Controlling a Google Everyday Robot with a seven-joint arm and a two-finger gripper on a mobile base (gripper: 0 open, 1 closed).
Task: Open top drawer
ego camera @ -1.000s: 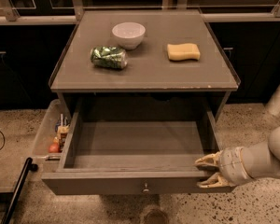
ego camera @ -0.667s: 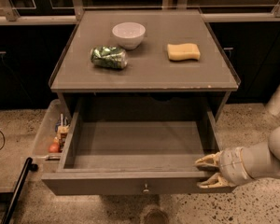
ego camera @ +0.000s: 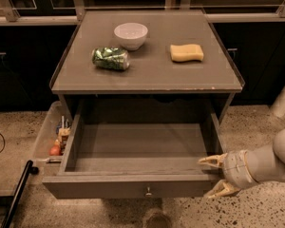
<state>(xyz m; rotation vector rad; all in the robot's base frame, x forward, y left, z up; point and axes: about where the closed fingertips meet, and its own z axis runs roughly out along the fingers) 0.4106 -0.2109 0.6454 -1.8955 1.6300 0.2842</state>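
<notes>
Top drawer (ego camera: 99, 186) pulled out; arm low from right, gripper (ego camera: 210, 177) at its front corner, fingers spread

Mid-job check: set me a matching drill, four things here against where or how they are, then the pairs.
1. white round bowl
2. yellow sponge
3. wide grey top drawer
4. end effector

A. at the drawer's front right corner, fingers spread
B. right side of the grey cabinet top
C. pulled out
D. back of the cabinet top, left of middle

Pairs: 1-D, 2-B, 3-C, 4-A
</notes>
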